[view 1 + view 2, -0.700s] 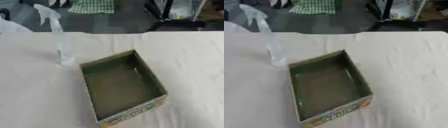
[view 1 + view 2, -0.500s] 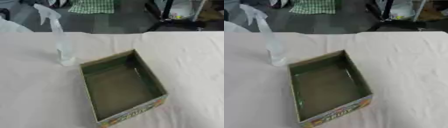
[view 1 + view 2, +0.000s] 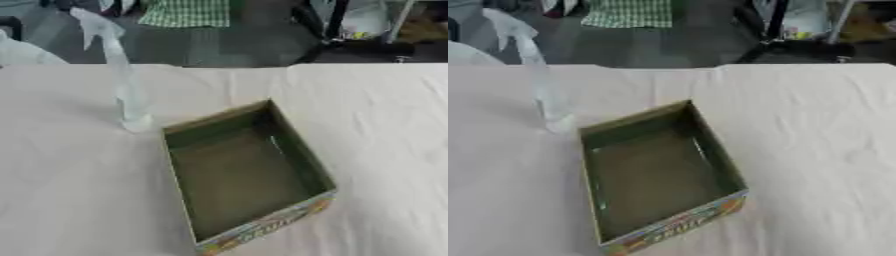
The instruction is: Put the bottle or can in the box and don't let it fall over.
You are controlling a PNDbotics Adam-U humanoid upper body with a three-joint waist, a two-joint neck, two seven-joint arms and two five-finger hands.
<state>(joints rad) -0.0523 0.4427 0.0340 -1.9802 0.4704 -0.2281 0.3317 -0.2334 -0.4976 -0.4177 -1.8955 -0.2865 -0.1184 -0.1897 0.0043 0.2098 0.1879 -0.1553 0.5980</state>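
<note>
Tall clear spray bottle [image 3: 127, 92] upright beside open box [image 3: 245, 172] — dull green cardboard.

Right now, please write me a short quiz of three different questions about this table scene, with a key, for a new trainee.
1. True or false: the clear spray bottle stands upright on the table cloth, outside the box.
2. Which is inside the box? A) a can B) the bottle C) nothing that can be seen
3. Fill in: the bottle stands just beyond the box's far ____ corner.

Key: 1. true. 2. C, only its bare greenish floor shows. 3. left. Neither robot hand shows in either eye view.
</note>
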